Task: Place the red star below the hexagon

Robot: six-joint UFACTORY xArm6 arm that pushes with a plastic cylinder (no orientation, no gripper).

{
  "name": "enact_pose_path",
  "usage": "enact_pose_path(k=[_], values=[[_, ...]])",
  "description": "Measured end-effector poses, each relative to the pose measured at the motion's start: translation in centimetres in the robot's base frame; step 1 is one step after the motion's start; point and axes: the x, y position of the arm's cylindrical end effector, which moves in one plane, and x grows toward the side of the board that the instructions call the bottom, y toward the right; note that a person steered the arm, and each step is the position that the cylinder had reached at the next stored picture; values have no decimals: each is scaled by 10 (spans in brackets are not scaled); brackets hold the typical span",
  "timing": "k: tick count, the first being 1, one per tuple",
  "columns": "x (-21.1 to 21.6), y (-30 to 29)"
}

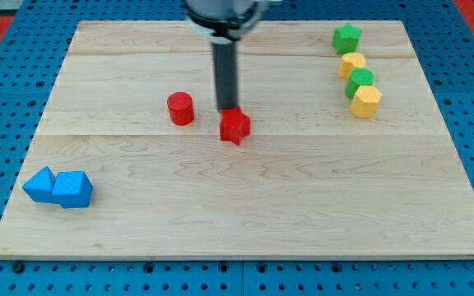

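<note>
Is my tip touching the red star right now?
Touching, as far as the camera view shows: my tip sits directly against the top edge of the red star, no board showing between them.

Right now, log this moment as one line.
tip: at star's top edge | star: apart from red cylinder | hexagon: far right, star not below it
</note>
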Motion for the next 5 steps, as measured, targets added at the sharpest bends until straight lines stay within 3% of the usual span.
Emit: enact_pose_path(k=[2, 3, 5], values=[[45, -44], [59, -16], [60, 102]])
